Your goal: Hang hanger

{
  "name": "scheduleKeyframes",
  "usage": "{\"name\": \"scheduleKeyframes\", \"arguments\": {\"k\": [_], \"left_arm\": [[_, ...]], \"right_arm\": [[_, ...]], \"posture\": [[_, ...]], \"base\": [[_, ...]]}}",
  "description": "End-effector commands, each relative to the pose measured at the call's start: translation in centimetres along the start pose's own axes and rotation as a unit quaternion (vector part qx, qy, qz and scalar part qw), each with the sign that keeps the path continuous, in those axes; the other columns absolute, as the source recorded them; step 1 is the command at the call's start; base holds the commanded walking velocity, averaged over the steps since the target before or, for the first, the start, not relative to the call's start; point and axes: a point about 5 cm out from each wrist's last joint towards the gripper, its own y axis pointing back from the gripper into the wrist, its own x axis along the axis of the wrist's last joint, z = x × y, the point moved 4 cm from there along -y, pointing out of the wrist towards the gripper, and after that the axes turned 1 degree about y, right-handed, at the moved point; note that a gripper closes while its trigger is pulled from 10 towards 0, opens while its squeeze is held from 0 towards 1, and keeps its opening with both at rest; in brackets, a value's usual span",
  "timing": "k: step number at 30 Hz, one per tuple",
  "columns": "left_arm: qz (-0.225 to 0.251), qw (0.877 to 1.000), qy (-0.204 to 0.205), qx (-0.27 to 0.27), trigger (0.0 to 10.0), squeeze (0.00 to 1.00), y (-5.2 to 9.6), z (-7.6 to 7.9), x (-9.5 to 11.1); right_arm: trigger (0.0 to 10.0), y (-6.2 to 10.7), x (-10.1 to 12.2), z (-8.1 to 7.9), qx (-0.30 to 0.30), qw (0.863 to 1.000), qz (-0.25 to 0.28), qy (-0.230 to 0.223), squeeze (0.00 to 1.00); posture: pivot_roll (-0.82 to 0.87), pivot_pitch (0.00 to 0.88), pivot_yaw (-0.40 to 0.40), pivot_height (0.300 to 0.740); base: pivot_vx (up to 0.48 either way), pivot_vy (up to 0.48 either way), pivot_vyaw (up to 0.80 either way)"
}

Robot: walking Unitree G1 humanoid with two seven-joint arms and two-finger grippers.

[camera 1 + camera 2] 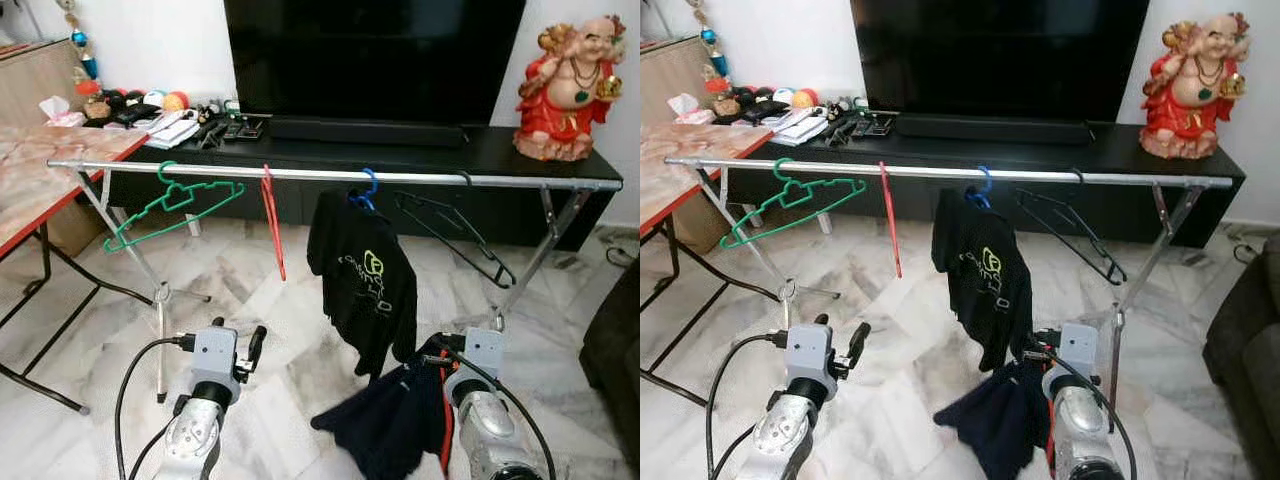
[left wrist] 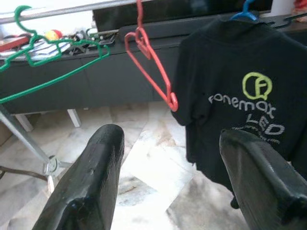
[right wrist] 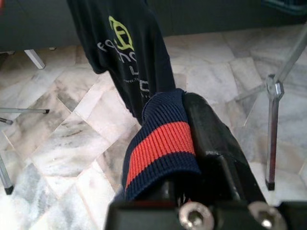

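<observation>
Two silver arms reach forward from the lower edge of the head views, forearms roughly level and wrists pointing toward a metal rail (image 1: 300, 172) that runs across the middle of the frame on crossed legs. The left gripper (image 1: 240, 352), at lower left, holds nothing; in its wrist view the two black fingers (image 2: 91, 172) stand wide apart with bare marble floor (image 2: 153, 158) between them. The right gripper (image 3: 187, 139), at lower centre-right, is clamped on a dark navy garment (image 1: 385, 420) whose ribbed edge carries a red stripe (image 3: 160, 141); the cloth wraps over the finger in the right wrist view and droops below the wrist in the head views. Four hangers sit on the rail: a green hanger (image 1: 170, 205) at the left, tilted so its long bar slopes down to the left; a red hanger (image 1: 272, 225) just right of it, seen edge-on; a blue hanger (image 1: 366, 190) near the middle carrying a black T-shirt (image 1: 365, 280) with a yellow-green logo; and a black hanger (image 1: 450, 230) to the right, slanting down toward the rail's right legs. Behind the rail stands a low black cabinet (image 1: 560, 180) with a television (image 1: 370, 55) on it and a red figurine (image 1: 570, 85) at the upper right. A marble-topped table (image 1: 40, 170) fills the left edge.
</observation>
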Motion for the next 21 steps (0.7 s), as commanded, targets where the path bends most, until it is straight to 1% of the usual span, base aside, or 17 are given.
{"name": "scheduleKeyframes", "arguments": {"k": [1, 9, 12, 13, 15, 21], "left_arm": [[0.003, 1.0, 0.006, -0.001, 10.0, 0.0, -0.3, -0.1, 0.4], [0.006, 1.0, 0.006, -0.005, 10.0, 0.0, -0.5, 0.0, 0.7], [0.005, 1.0, 0.005, -0.006, 10.0, 0.0, -0.5, -0.1, 0.7], [0.005, 1.0, 0.006, -0.006, 10.0, 0.0, -0.5, -0.1, 0.7], [0.005, 1.0, 0.005, -0.007, 10.0, 0.0, -0.5, -0.1, 0.8], [0.007, 1.0, 0.003, -0.009, 10.0, 0.0, -0.6, -0.2, 1.0]], "right_arm": [[10.0, 0.0, 0.1, -0.2, 0.008, 1.0, 0.005, 0.006, 0.0], [10.0, 0.3, -0.3, -0.7, 0.03, 0.999, 0.007, 0.017, 0.0], [10.0, 0.3, -0.3, -0.9, 0.038, 0.999, 0.011, 0.022, 0.0], [10.0, 0.3, -0.2, -1.0, 0.041, 0.999, 0.012, 0.021, 0.0], [10.0, 0.3, -0.3, -1.0, 0.04, 0.999, 0.01, 0.009, 0.0], [10.0, 0.1, 0.2, -1.2, 0.042, 0.999, 0.019, 0.0, 0.0]], "posture": [[0.0, 0.0, 0.052, 0.74], [-0.01, 0.0, 0.062, 0.74], [-0.01, 0.0, 0.069, 0.74], [-0.01, 0.0, 0.071, 0.74], [-0.01, 0.0, 0.073, 0.74], [0.0, 0.0, 0.076, 0.74]], "base": [[0.3, 0.0, 0.0], [0.303, 0.0, 0.0], [0.305, 0.0, 0.67], [0.307, 0.0, 0.73], [0.304, 0.0, 0.0], [0.306, 0.0, 0.0]]}}
